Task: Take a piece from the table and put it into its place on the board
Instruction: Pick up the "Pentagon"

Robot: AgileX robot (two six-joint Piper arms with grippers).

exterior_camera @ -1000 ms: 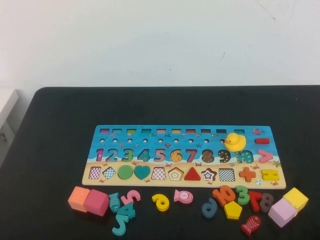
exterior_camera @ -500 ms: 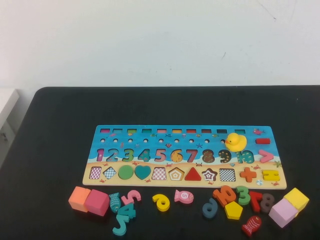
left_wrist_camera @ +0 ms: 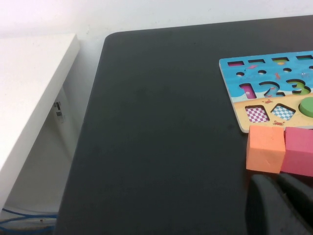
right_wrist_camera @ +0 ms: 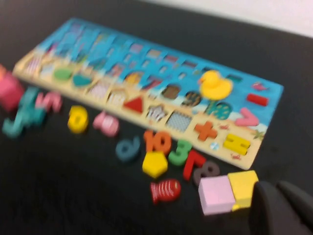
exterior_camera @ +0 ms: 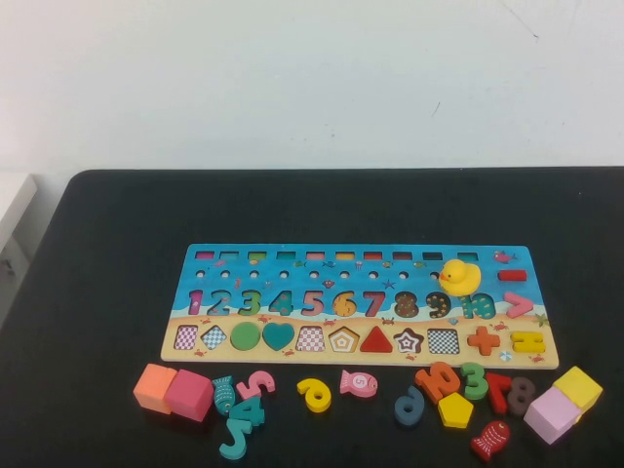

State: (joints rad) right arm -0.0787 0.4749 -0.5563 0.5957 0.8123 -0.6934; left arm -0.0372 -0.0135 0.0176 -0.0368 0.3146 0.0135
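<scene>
no visible change on the table (exterior_camera: 117,244)

We see a black counter (exterior_camera: 117,292) with rounded far corners, set against a plain white wall (exterior_camera: 312,78) bearing a few faint dark marks. Left of the counter stands a white shelf-like surface (left_wrist_camera: 29,93), with a narrow gap between them; blue cables (left_wrist_camera: 19,223) lie below it. Lighting is soft and even.
</scene>
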